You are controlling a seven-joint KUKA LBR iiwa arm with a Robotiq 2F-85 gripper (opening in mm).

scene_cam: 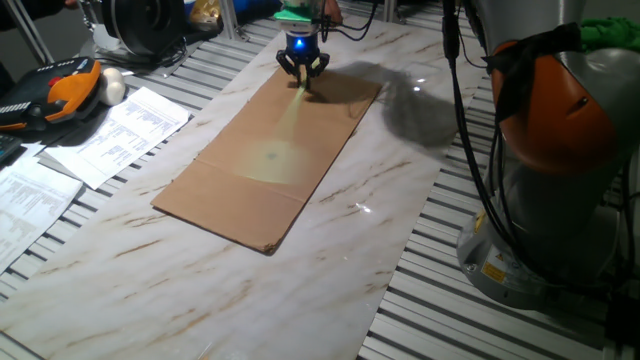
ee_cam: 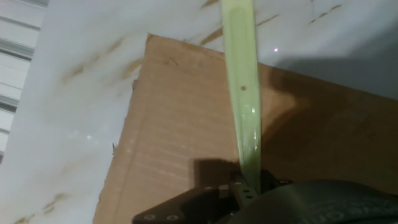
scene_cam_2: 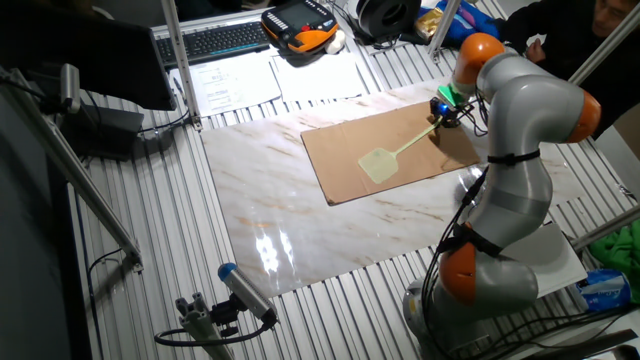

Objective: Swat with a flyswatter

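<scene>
The pale yellow-green flyswatter (scene_cam_2: 385, 162) is held by its handle end in my gripper (scene_cam_2: 441, 117). Its squarish mesh head lies low over the brown cardboard sheet (scene_cam_2: 340, 145). In one fixed view the flyswatter (scene_cam: 280, 150) is a blurred yellow-green streak over the cardboard (scene_cam: 230, 200), with the gripper (scene_cam: 302, 66) shut on the handle at the cardboard's far end. In the hand view the handle (ee_cam: 242, 93) runs straight up from between the fingers across the cardboard (ee_cam: 174, 137).
The cardboard lies on a marble-patterned board (scene_cam: 200, 280). Printed papers (scene_cam: 110, 130) and an orange-black pendant (scene_cam: 55, 90) lie at the left. The arm's base (scene_cam: 540, 200) stands at the right. A keyboard (scene_cam_2: 215, 40) is at the far side.
</scene>
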